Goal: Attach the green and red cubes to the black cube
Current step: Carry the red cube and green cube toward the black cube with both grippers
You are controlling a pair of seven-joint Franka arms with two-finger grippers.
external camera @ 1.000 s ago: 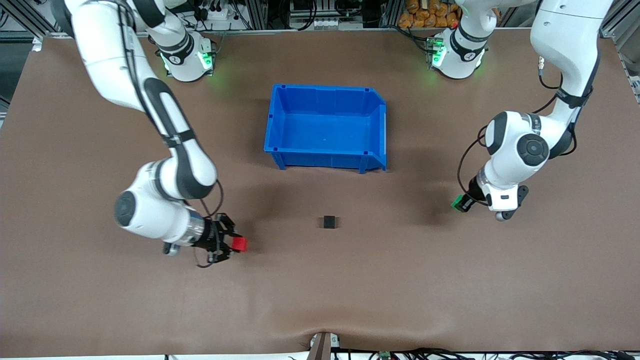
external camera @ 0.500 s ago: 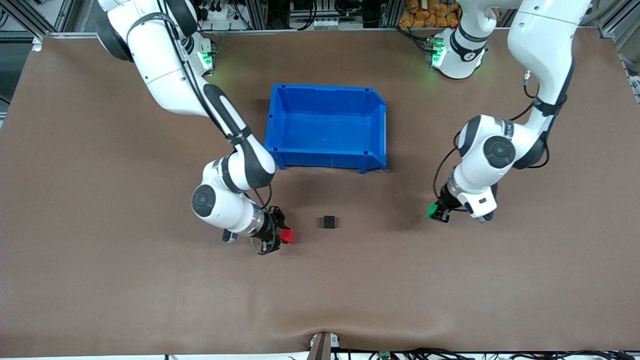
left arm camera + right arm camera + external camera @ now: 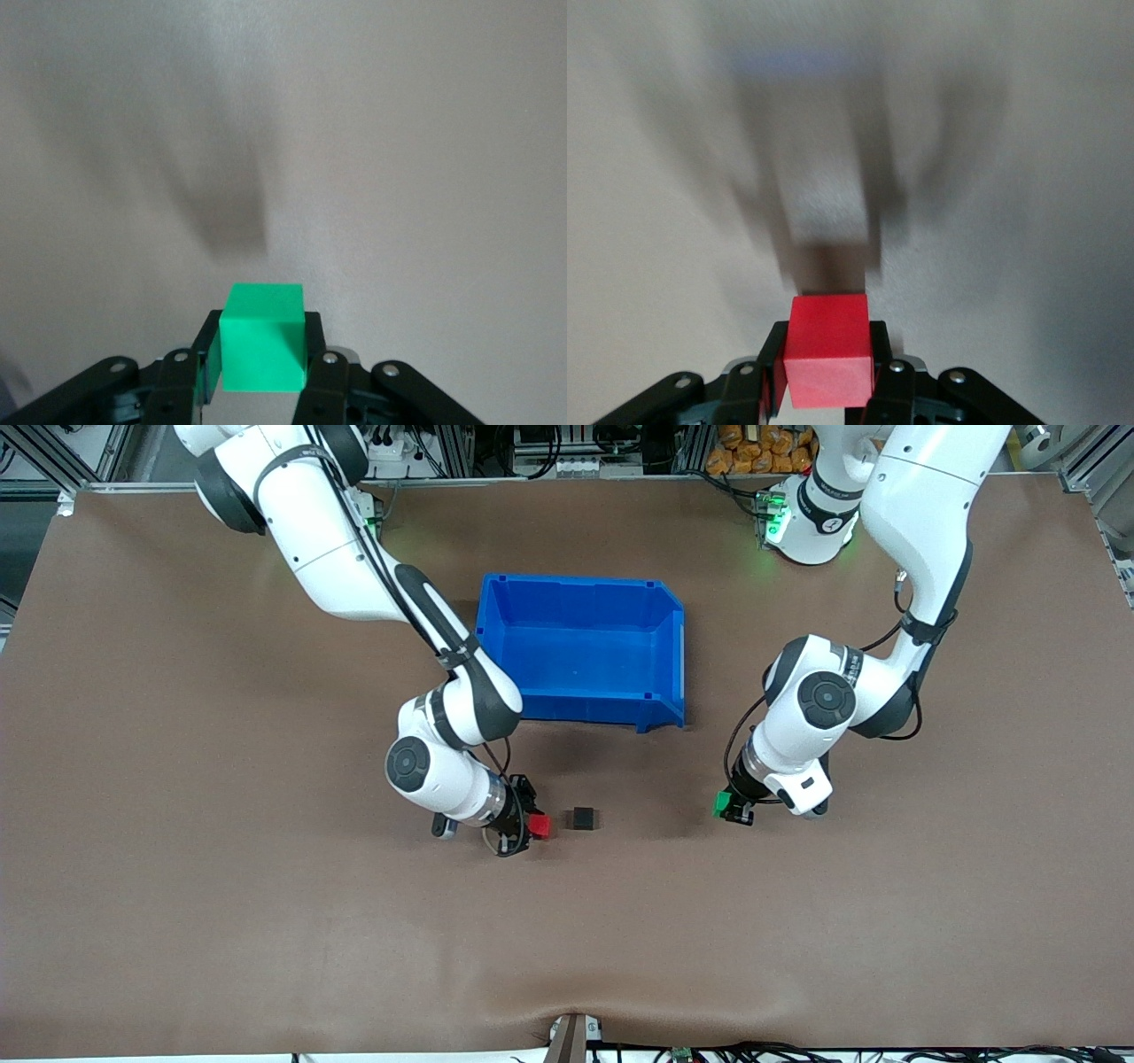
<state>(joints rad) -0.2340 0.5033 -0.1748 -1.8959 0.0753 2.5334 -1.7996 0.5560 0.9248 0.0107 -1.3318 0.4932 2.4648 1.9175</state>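
Red cube (image 3: 539, 826) clamped in right gripper (image 3: 530, 828) fingers; green cube (image 3: 721, 804) in left gripper (image 3: 732, 808).

gripper shadow (image 3: 831, 217) smeared by blur, right wrist view

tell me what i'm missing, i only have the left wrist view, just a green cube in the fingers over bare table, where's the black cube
Observer: The black cube sits on the table, nearer the front camera than the blue bin, apart from your green cube.
Operator: and the other arm
Observer: The right gripper is shut on the red cube, just beside the black cube toward the right arm's end.
Operator: touching yet
Observer: A thin gap shows between them in the front view.
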